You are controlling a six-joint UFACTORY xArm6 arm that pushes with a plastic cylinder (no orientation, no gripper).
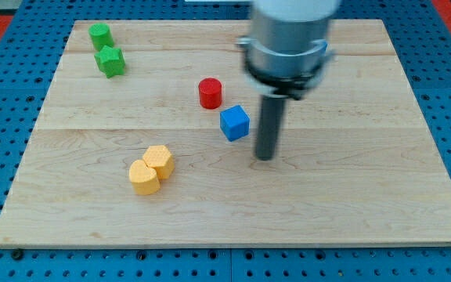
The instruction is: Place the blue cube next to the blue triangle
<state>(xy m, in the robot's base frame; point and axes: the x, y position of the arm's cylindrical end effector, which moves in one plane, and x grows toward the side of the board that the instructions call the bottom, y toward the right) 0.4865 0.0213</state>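
Note:
The blue cube (235, 123) lies near the middle of the wooden board (366, 188). My tip (265, 156) rests on the board just to the right of the cube and slightly below it, a small gap apart. The blue triangle shows only partly behind the arm, at the board's top, right of middle; the arm's body covers part of the board's top middle.
A red cylinder (210, 92) stands just up-left of the blue cube. Two green blocks (100, 35) (110, 61) sit at the top left. Two yellow blocks (159, 160) (143, 177) touch each other at the lower left of centre. Blue pegboard surrounds the board.

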